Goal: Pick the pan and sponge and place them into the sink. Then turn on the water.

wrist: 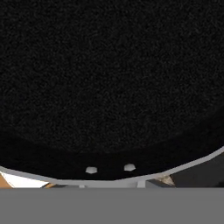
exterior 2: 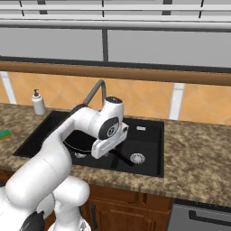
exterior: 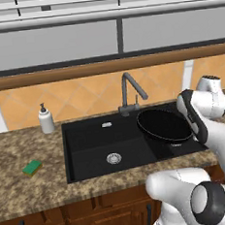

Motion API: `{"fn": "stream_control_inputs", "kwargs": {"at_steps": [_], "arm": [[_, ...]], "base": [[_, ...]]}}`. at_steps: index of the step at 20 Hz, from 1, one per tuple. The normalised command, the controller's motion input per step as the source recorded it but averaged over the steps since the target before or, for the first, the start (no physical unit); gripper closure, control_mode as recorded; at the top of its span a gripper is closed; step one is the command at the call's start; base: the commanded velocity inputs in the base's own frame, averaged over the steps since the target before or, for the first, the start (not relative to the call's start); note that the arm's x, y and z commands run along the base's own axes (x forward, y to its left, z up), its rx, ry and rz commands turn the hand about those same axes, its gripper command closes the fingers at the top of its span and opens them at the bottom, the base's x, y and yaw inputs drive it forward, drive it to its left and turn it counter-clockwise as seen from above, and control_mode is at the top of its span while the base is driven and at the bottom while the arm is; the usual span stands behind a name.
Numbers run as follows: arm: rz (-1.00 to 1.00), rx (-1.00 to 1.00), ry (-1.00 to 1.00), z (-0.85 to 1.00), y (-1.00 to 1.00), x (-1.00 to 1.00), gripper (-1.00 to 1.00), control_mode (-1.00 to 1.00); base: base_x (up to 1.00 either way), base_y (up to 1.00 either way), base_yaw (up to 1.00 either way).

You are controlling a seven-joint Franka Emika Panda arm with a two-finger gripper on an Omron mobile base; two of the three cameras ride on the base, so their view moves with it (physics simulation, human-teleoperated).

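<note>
The black pan (exterior: 163,124) with its pale rim sits tilted over the right basin of the black sink (exterior: 88,141), below the faucet. My gripper (exterior 2: 113,151) is shut on the pan's dark handle (exterior 2: 122,159), at the sink's (exterior 2: 151,135) front. In the hand view the pan (wrist: 109,78) is very close, with two rivets near its rim. I cannot tell whether the pan touches the basin. The green and yellow sponge (exterior: 32,167) lies on the counter left of the sink, also seen as the sponge (exterior 2: 4,134) at the far left edge. No water runs.
The dark grey gooseneck faucet (exterior: 130,91) stands behind the sink's middle. A white soap dispenser (exterior: 46,118) stands at the back left corner of the sink. Speckled granite counter (exterior 2: 194,149) stretches to the right, with a tiled wall behind.
</note>
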Motion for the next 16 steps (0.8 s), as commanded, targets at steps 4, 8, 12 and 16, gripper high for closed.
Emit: {"fn": "stream_control_inputs", "kwargs": {"at_steps": [4,8,12,16], "arm": [[0.01,0.00,0.09,0.04,0.98,0.20,1.00,-1.00],[0.02,-0.02,0.15,0.00,0.98,0.36,1.00,-1.00],[0.03,-0.04,0.17,0.00,0.96,0.51,1.00,-1.00],[0.07,0.00,0.19,-0.07,0.58,0.72,1.00,-1.00]], "base": [[0.00,0.00,0.00],[0.00,0.00,0.00],[0.00,0.00,0.00],[0.00,0.00,0.00]]}}
